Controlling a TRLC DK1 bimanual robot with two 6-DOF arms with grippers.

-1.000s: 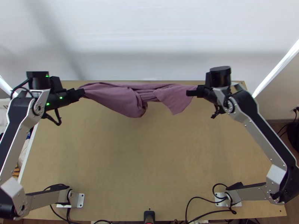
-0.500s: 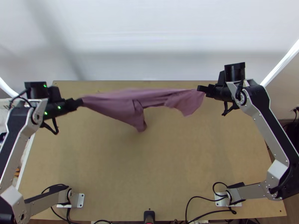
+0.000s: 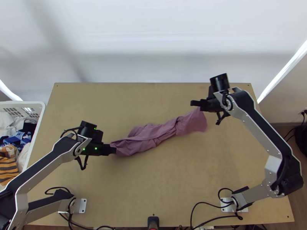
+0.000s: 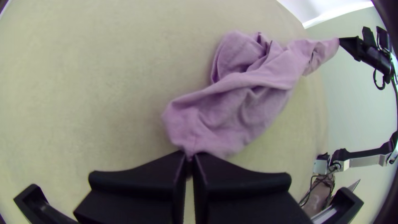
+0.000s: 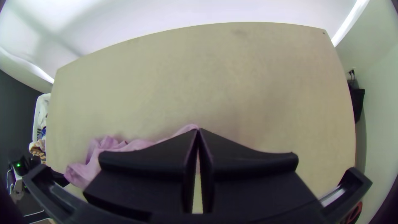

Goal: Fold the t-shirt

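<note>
My left gripper (image 4: 190, 155) and right gripper (image 5: 198, 130) pinch opposite ends of this t-shirt (image 3: 150, 137), probably light, floppy, best held by its corners.

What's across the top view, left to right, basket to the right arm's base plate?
Basket → left arm's base plate → left pincer → shirt → right arm's base plate. Right pincer left out: it overlaps the shirt's right end.
</note>
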